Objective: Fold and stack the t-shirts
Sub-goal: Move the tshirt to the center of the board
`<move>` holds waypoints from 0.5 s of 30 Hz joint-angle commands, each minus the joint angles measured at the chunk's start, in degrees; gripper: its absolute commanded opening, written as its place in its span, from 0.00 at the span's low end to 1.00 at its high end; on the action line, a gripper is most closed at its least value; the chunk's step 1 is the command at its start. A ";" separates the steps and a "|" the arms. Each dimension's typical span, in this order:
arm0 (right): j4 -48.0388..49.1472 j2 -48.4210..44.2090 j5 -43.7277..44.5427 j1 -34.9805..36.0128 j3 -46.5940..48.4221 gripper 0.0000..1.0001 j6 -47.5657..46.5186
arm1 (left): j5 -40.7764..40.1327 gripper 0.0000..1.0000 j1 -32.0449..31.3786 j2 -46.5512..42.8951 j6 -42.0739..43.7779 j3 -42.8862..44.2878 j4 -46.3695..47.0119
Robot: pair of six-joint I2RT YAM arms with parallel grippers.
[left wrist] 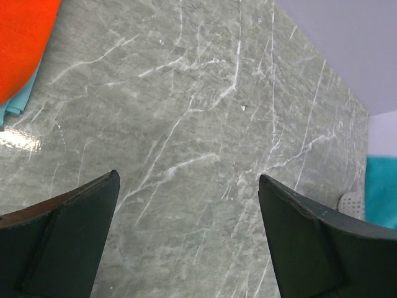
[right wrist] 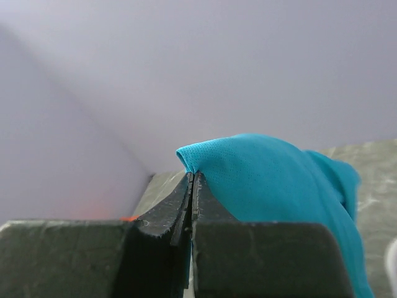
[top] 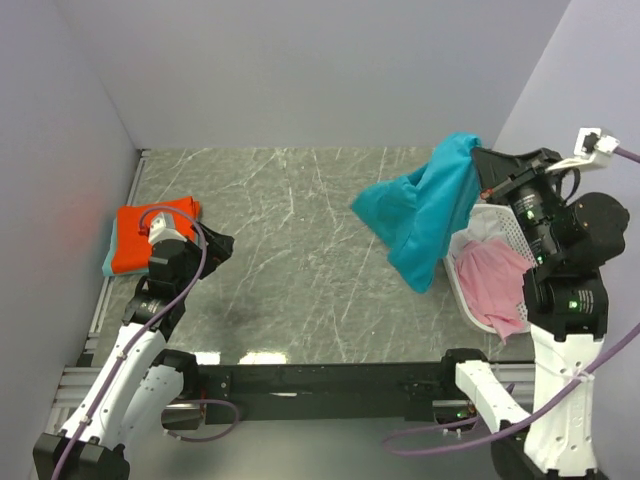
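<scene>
The right gripper [right wrist: 191,177] is pinched fully closed on a fold of the teal-blue t-shirt [top: 425,215], which hangs bunched in the air just left of the basket, over the marble-patterned table [top: 290,260]. To do this step well, I judge the shirt should be carried clear of the rim and lowered hem first onto the bare middle, so it spreads rather than heaps. The left gripper [left wrist: 189,180], jaws wide and holding nothing, hovers beside the folded orange-red t-shirt [top: 135,235] lying on a light teal one [top: 108,262]. The white mesh basket [top: 500,225] holds a crumpled pink t-shirt [top: 495,275], partly spilling over its near rim
</scene>
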 commanded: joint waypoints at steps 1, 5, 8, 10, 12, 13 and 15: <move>-0.50 3.77 -1.82 8.17 4.32 0.00 -1.42 | -0.81 0.99 -0.18 -0.57 0.49 0.89 0.64; -3.85 6.76 4.72 17.25 5.83 0.00 -3.89 | -1.51 1.00 -0.18 -1.10 -0.39 0.90 -0.15; -1.75 7.47 5.07 21.21 1.80 0.00 -2.48 | -1.08 0.99 -0.18 -1.45 -1.18 0.54 -0.42; 2.03 7.91 4.90 23.41 -0.84 0.00 -0.82 | -0.99 1.00 -0.18 -1.02 -1.97 0.45 -0.68; 3.70 9.83 5.07 27.79 -2.34 0.00 -0.20 | -1.51 0.99 -0.18 -0.05 -2.67 1.15 -2.08; 4.14 10.54 5.42 29.64 -2.26 0.00 -0.19 | -1.69 0.99 -0.09 0.30 -3.11 1.33 -2.78; 5.98 12.29 6.47 34.29 -1.73 0.00 -0.89 | -1.34 0.99 -0.18 0.65 -4.60 1.25 -4.19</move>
